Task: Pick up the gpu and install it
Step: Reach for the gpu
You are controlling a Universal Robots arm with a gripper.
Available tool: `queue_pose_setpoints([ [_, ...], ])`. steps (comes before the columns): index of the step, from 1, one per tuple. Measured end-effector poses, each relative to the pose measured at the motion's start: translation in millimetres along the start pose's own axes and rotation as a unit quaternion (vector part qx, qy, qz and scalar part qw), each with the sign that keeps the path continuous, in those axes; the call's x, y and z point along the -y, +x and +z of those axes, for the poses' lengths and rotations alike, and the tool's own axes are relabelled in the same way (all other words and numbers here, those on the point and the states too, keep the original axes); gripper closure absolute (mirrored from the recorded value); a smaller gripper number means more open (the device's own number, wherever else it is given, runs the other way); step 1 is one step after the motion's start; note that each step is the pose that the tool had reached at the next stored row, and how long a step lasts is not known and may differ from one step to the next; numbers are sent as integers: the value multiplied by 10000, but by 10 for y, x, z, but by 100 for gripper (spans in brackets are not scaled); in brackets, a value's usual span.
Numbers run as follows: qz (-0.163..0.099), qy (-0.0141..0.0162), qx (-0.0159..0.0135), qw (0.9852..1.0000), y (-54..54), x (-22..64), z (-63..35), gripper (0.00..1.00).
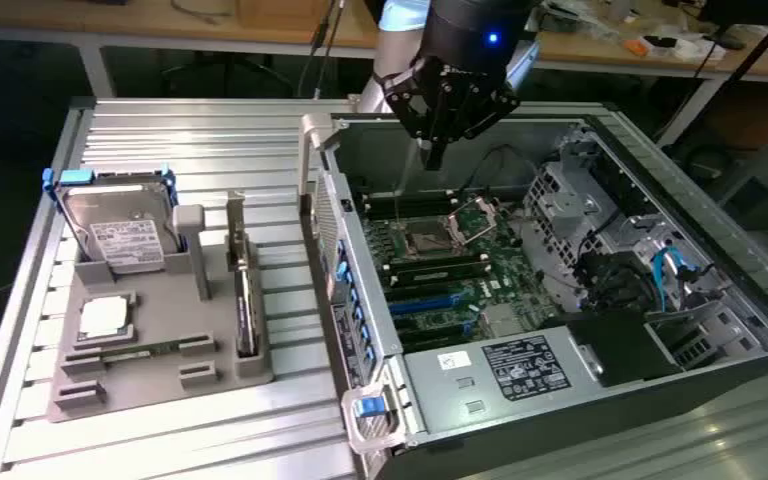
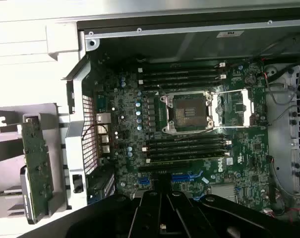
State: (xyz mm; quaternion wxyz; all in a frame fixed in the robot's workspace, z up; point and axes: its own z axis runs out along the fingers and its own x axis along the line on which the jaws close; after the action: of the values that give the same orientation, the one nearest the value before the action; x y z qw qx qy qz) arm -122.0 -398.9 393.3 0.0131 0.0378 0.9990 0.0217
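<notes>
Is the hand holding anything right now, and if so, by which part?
Nothing. The hand is shut and empty above the open computer case; the gpu stands untouched in the grey holder beside it.

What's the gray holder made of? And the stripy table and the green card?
The gray holder looks like matte plastic: dull, even gray, no shine. The table looks like bare metal, maybe aluminium: silvery, ribbed, glinting. The gpu is a green circuit board, dotted with tiny parts.
</notes>
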Motion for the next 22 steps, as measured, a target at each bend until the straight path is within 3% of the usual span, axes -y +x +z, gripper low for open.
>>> queue_pose_setpoints([
  [10, 1, 0, 0, 10000, 5, -1, 0, 89],
  [17, -3, 0, -4, 10000, 87, 6, 0, 89],
  [18, -6, 1, -5, 10000, 116, 9, -1, 89],
  [20, -31, 0, -5, 10000, 398, 30, -2, 89],
  [22, -39, 0, -6, 10000, 554, 42, -4, 89],
])
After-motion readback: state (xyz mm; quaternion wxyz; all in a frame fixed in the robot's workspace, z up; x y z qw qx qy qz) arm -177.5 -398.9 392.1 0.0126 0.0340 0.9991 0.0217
